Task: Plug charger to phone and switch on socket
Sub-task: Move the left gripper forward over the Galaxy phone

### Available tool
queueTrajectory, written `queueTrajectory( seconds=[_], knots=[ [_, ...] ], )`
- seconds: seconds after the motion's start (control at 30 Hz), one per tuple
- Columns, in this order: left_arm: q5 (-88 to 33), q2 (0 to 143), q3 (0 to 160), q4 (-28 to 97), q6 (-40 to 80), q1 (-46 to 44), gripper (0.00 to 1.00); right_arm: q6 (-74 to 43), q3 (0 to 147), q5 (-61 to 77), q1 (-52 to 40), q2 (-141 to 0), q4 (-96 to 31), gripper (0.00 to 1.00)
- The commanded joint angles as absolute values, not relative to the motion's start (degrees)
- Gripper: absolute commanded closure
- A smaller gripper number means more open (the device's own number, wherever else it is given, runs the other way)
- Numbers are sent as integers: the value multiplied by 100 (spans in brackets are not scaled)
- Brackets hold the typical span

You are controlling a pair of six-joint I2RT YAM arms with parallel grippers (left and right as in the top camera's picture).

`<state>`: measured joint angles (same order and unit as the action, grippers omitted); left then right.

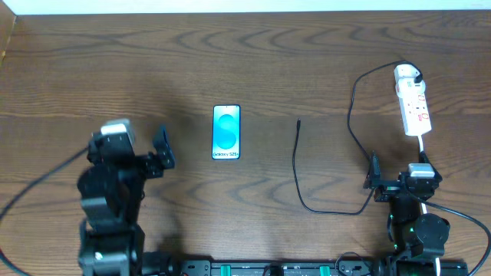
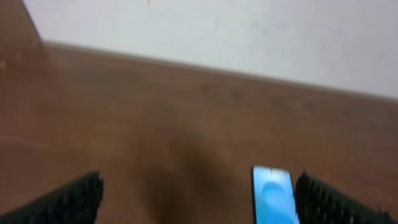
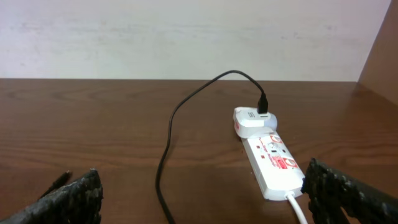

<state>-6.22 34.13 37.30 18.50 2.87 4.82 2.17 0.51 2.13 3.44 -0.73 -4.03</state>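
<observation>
- Overhead view: the phone (image 1: 226, 133) lies flat on the wooden table (image 1: 92, 69), a little left of the middle. Its screen faces up, lit light blue.
- The charger (image 1: 294, 165) is a thin black cable. Its free plug tip (image 1: 298, 121) rests on the wood to the right of the phone, apart from it.
- From the tip the cable runs toward the near edge, curves right, then loops up to the far right. There it ends at a white adapter head (image 1: 406, 75) seated in the far end of the socket (image 1: 414, 109).
- The socket, a white strip with red marks, lies at the far right, and its white cord (image 1: 424, 146) leaves the near end.
- The left gripper (image 2: 199, 208) is spread wide and holds nothing. In its wrist view the phone shows ahead, just inside the right-hand finger.
- The right gripper (image 3: 205, 208) is also spread wide and empty, on the near side of the socket.
</observation>
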Motion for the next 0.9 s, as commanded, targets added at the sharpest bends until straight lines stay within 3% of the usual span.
queueTrajectory(
  seconds=[0.0,0.6,0.87],
  knots=[
    [-707,4060,4637,2346,209,508,2,285,32,207,377,-30,-412,1],
    [-707,8340,9218,5651,-408,263,2,285,32,207,377,-30,-410,1],
    [-440,9609,10036,5996,-119,-384,2,285,32,207,377,-30,-410,1]
  ],
)
